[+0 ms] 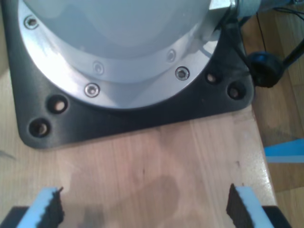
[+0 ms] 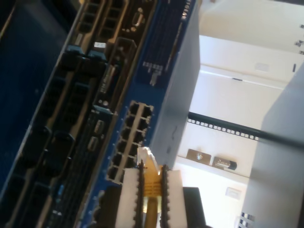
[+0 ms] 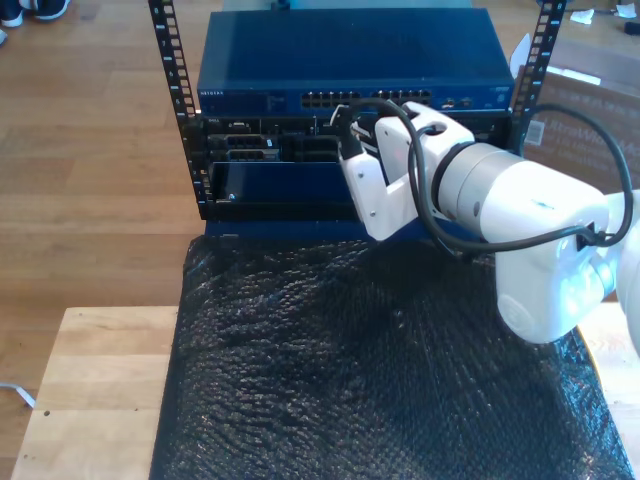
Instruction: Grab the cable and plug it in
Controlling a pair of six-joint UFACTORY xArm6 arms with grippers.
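Second tool [image 2: 151,173]: pinched tight on the cable [image 2: 152,183], white pads on both sides.
Cable: yellow, held in that tool, its clear plug [image 2: 145,154] just at the ports [image 2: 129,140] of the blue switch [image 3: 350,65].
First tool [image 1: 145,209]: wide, nothing in it (it hangs over a bare wood counter [image 1: 156,156] by a black base [image 1: 137,121]).
Plug fit: maybe just touching a port; too blurry to tell.
Risk: the plug looks tilted, so it could catch a port edge, bend, or slip in the pads.

Exterior view high, facing rack [image 3: 350,100]; second wrist view close on its ports.
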